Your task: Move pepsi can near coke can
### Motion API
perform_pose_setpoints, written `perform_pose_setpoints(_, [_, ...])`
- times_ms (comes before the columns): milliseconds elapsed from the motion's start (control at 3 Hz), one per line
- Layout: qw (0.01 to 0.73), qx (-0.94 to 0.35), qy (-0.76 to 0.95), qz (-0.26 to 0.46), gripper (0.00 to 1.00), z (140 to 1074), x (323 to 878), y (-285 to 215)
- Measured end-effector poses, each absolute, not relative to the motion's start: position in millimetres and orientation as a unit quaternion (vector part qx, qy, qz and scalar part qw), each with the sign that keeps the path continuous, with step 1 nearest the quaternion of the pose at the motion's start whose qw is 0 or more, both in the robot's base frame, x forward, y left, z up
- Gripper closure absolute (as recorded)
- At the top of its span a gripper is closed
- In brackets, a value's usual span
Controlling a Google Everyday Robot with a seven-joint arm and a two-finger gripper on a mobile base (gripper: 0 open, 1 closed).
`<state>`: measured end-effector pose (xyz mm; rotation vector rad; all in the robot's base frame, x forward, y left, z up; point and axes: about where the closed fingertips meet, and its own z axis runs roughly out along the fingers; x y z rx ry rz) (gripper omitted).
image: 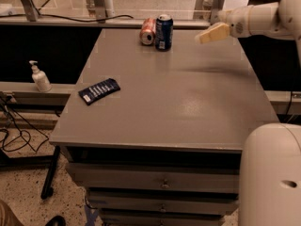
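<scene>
The pepsi can (164,32), dark blue with a silver top, stands upright at the far edge of the grey table (178,102). The coke can (148,31), red-orange, lies on its side right beside it on the left, its silver end facing me. The two cans look to be touching. My gripper (211,33) hangs above the table's far right part, well to the right of the pepsi can and apart from it. It holds nothing.
A flat dark blue snack packet (99,91) lies on the table's left side. A white pump bottle (40,77) stands on a ledge to the left. My white base (273,173) fills the lower right. Drawers (160,182) are below the tabletop.
</scene>
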<state>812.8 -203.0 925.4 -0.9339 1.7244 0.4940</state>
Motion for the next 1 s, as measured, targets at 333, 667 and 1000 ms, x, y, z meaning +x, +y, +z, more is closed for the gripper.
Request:
perform_pose_setpoints(333, [0.571,-0.384,0.694,0.211,0.00,972.2,768.8,-260.2])
perform_pose_setpoints(667, [0.604,-0.376,0.667,0.220,0.00,1012.1,729.3,-297.3])
perform_pose_setpoints(1000, [0.605,-0.374,0.667,0.220,0.00,1012.9,727.4,-300.7])
